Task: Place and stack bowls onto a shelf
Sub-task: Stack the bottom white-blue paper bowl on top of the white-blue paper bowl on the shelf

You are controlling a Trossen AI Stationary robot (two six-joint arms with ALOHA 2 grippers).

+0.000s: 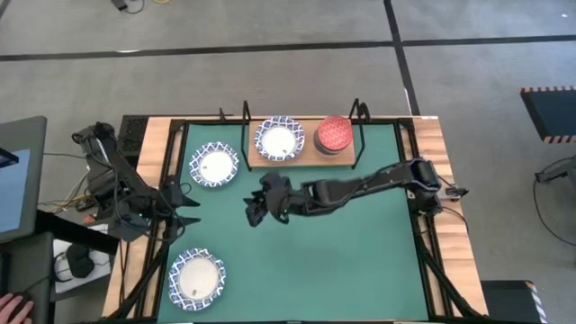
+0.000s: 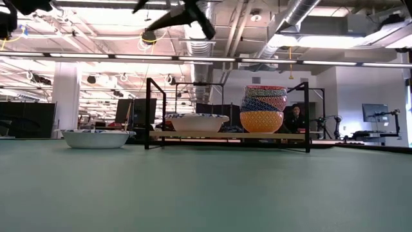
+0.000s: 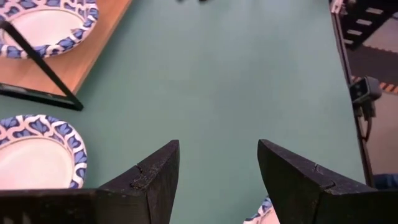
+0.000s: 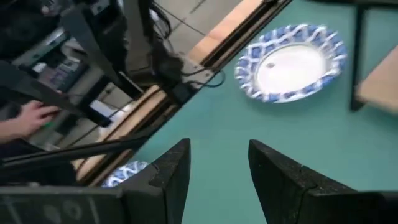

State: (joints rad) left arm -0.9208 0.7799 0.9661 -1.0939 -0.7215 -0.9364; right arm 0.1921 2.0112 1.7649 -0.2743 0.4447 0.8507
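While the shelf [image 1: 301, 155] carries one white bowl [image 1: 279, 139] beside the coloured stack [image 1: 334, 135], two white bowls [image 1: 214, 164] rest on the bench [image 1: 360, 252]; right tool [image 1: 256, 210] hovers mid-bench, jaws apart and empty, left tool [image 1: 184, 207] likewise apart at the left edge

From above we look straight down on the whole green mat [image 1: 360, 243], far enough off to take in the floor around the table. Low down we look level across the mat at the shelf [image 2: 228, 135] along its far edge, the room behind it. From the left wrist we look steeply down past two dark fingers [image 3: 155, 180]; from the right wrist, slantwise toward the table's left edge. Both wrist views and the overhead share the patterned bowl [image 4: 289, 62] beside the shelf.
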